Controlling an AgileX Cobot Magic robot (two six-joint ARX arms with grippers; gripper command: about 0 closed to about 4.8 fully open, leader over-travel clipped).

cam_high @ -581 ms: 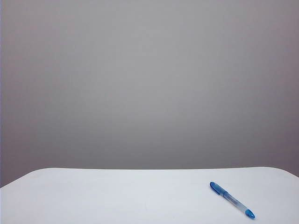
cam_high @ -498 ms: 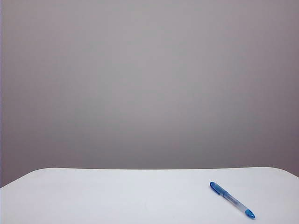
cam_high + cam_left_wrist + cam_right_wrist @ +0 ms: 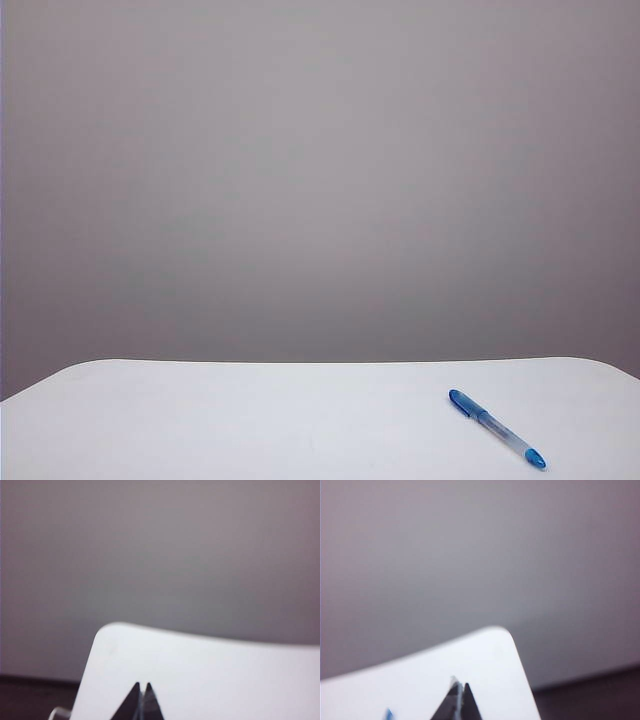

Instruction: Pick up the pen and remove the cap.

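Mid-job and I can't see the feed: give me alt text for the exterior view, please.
A slim ballpoint pen with a clear frosted barrel lies diagonally at the near right of a white table, its translucent blue cap on the end pointing away. Plain grey wall behind; neither gripper appears in this view.

Pen (image 3: 497, 430) — clear barrel, blue cap (image 3: 463, 403) — on white table (image 3: 250, 420).

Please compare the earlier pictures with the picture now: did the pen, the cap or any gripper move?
Nothing visibly changed. The pen lies in the same place on the right side of the white table, with the cap on it. The left gripper and right gripper are shut and hold nothing; neither appears in the exterior view.
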